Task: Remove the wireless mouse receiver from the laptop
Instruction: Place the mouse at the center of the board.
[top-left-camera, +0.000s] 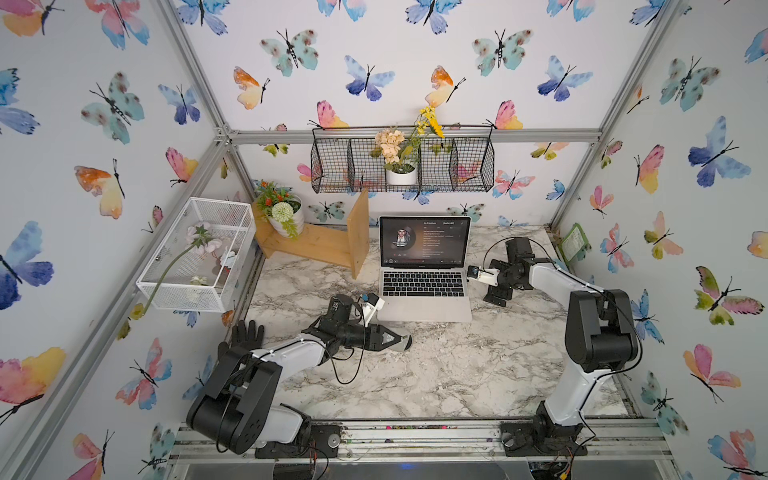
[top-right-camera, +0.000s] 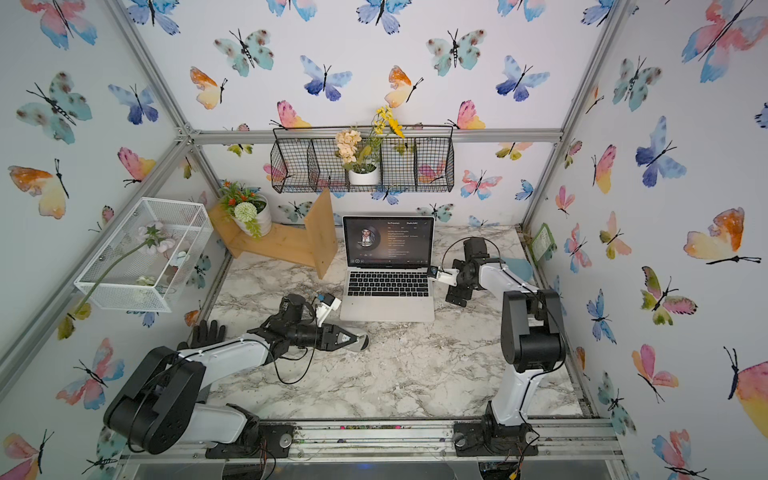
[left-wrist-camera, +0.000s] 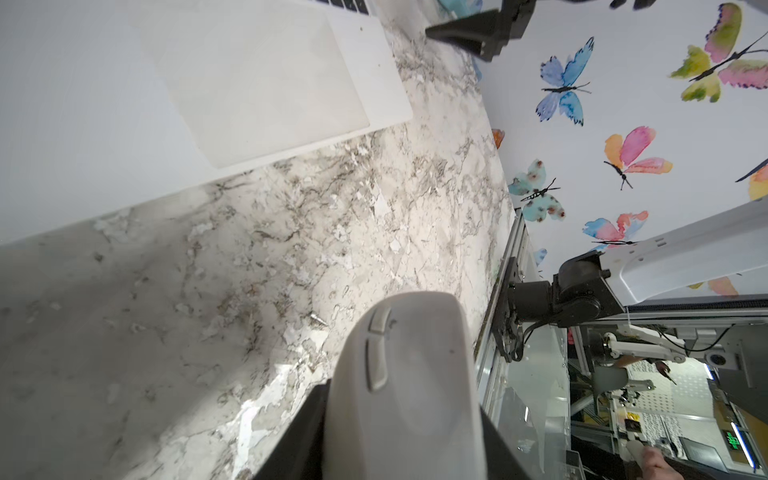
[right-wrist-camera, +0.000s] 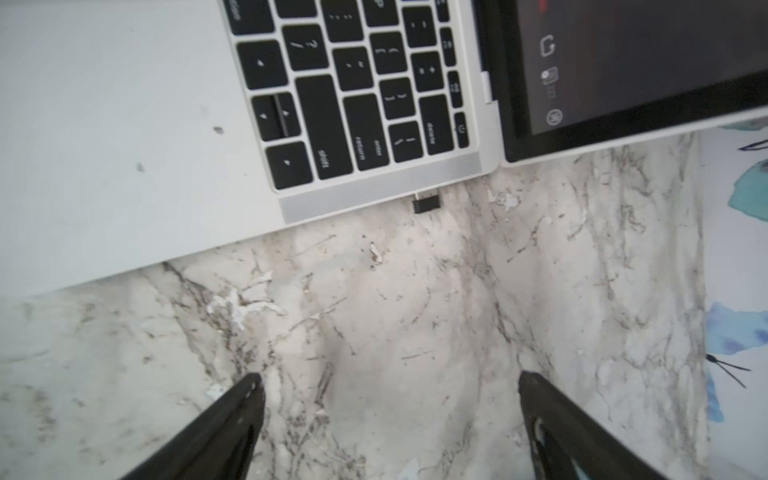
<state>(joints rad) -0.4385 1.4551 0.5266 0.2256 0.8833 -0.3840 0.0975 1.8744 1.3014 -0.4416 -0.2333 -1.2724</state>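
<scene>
Three laptop (right-wrist-camera: 124, 145) keys (right-wrist-camera: 365, 129) read shift, return and delete.

Soft, even light falls from overhead in both top views, so the marble worktop (top-left-camera: 436, 374) looks bright with only faint shadows under the arms, though the wide lens bows the wall frames at the picture edges. In the left wrist view the laptop (left-wrist-camera: 104, 104) washes out to near white, and the grey mouse (left-wrist-camera: 411, 386) is soft beside a dull shadow. In the right wrist view the right gripper (right-wrist-camera: 388, 378) is blurred, yet the wireless mouse receiver (right-wrist-camera: 427, 203) reads fairly sharp.
</scene>
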